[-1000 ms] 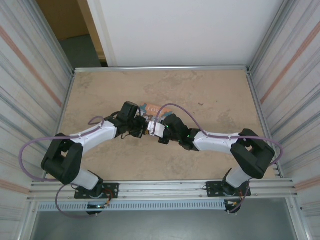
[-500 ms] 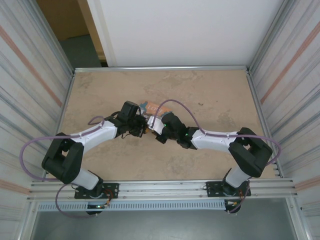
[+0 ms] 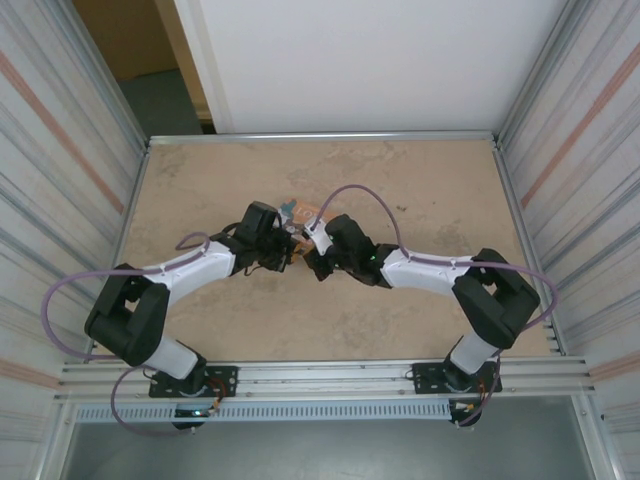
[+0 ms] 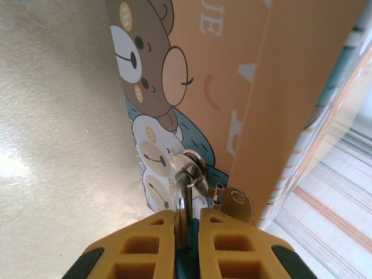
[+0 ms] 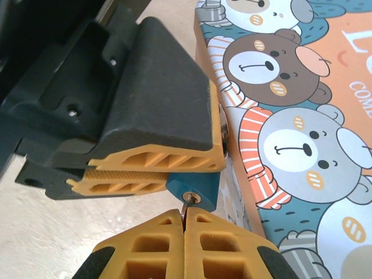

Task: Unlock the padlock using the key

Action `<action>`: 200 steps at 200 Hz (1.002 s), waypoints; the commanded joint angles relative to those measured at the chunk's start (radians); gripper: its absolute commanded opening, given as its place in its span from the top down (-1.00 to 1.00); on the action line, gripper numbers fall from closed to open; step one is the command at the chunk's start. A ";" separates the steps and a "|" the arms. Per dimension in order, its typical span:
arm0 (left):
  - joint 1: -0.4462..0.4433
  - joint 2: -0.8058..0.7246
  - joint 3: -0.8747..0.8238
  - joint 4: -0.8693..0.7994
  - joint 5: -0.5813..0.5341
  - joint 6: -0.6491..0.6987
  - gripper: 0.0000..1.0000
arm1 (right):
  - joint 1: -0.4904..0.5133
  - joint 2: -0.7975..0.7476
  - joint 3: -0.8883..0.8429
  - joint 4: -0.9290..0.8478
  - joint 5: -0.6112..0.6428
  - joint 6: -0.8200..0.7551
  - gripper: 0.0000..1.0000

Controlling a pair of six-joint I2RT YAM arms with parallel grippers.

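The cardboard box [image 5: 302, 87] is showing brown and grey cartoon bears on orange and teal. The small padlock [image 5: 203, 185] is showing teal.

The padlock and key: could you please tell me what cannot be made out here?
- The key: right wrist view, blade hidden inside the padlock and the right hand's fingers.
- The padlock's body: left wrist view, hidden between the left hand's fingers.
- Top view: both too small, under the hands.
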 commanded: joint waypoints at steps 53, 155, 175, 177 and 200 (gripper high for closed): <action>-0.042 0.013 0.001 0.027 0.096 -0.020 1.00 | -0.061 0.081 0.123 -0.095 -0.004 0.340 1.00; -0.121 0.138 0.078 0.089 0.083 -0.043 1.00 | -0.161 0.060 0.076 -0.129 0.001 0.328 1.00; -0.148 0.177 0.099 0.112 0.073 -0.057 1.00 | -0.176 0.045 0.052 -0.139 0.020 0.304 1.00; -0.150 0.180 0.100 0.115 0.074 -0.058 1.00 | -0.178 0.043 0.048 -0.137 0.020 0.304 1.00; -0.165 0.218 0.123 0.134 0.071 -0.050 1.00 | -0.197 0.036 0.015 -0.115 0.009 0.300 1.00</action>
